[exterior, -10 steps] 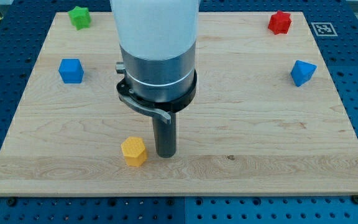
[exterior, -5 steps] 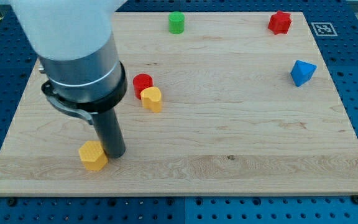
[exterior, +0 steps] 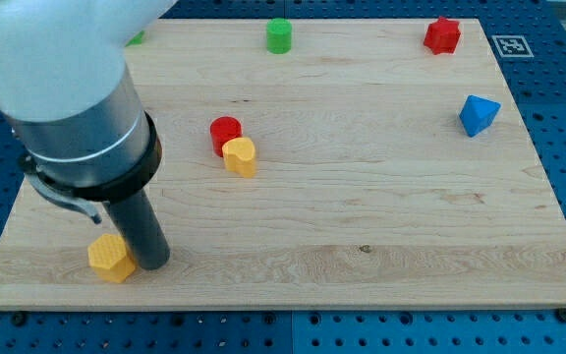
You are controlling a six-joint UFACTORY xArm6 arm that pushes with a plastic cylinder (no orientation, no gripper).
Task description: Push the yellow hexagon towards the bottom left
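The yellow hexagon (exterior: 111,258) lies near the board's bottom left corner. My tip (exterior: 152,264) rests against the hexagon's right side, touching it. The arm's wide grey and white body rises above it and hides the board's upper left part.
A red cylinder (exterior: 225,132) and a yellow heart-like block (exterior: 241,155) touch each other near the middle. A green cylinder (exterior: 279,35) stands at the top. A red star-like block (exterior: 442,34) is at the top right, a blue block (exterior: 478,114) at the right. The wooden board (exterior: 411,246) sits on a blue pegboard.
My tip has moved towards the view's bottom left, pushing the yellow hexagon ahead of it from the lower middle to near the bottom left corner.
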